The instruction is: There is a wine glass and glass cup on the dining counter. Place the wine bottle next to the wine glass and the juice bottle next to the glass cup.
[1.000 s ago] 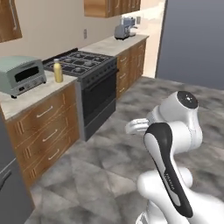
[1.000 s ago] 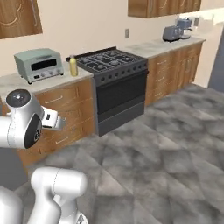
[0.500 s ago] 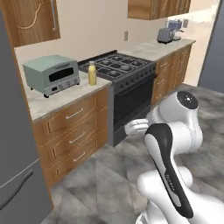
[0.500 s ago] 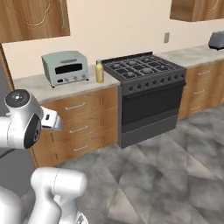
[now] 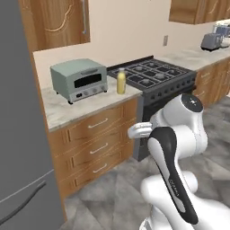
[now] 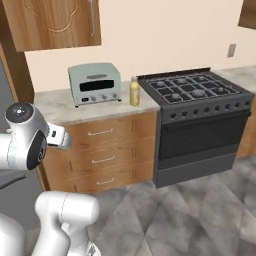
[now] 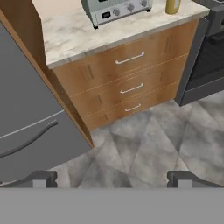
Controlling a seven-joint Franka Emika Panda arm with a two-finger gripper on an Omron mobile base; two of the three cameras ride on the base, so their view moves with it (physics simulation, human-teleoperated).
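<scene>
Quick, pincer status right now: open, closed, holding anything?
Pincer: open, jaws spread wide, nothing held; it points at the floor in front of the drawers.

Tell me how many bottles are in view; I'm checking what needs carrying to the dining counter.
1: the juice bottle stands on the worktop, between the toaster oven and the stove. Others may be outside these views.
</scene>
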